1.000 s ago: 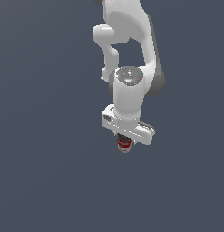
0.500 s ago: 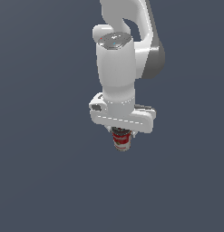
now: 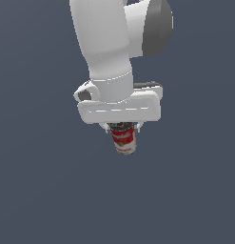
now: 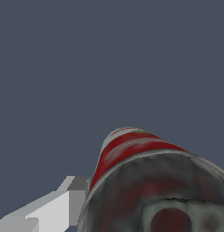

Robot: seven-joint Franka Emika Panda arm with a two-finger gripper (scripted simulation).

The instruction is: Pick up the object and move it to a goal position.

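The small soup can (image 3: pixel 123 140), red and white with a dark lid, hangs under the white hand of my arm in the exterior view. My gripper (image 3: pixel 122 128) is shut on the can near its top; the fingers are mostly hidden by the hand's body. The can is held in the air, slightly tilted, its lower end toward the exterior view's right. In the wrist view the can (image 4: pixel 131 149) fills the near field, its dark lid close to the camera, with one white finger (image 4: pixel 54 206) beside it.
Only a plain dark grey-blue background shows around the arm in both views. No goal marker or other object is visible.
The arm has lifted and come closer to the exterior camera with the can held in it. The hand has turned, so its broad side faces the view.
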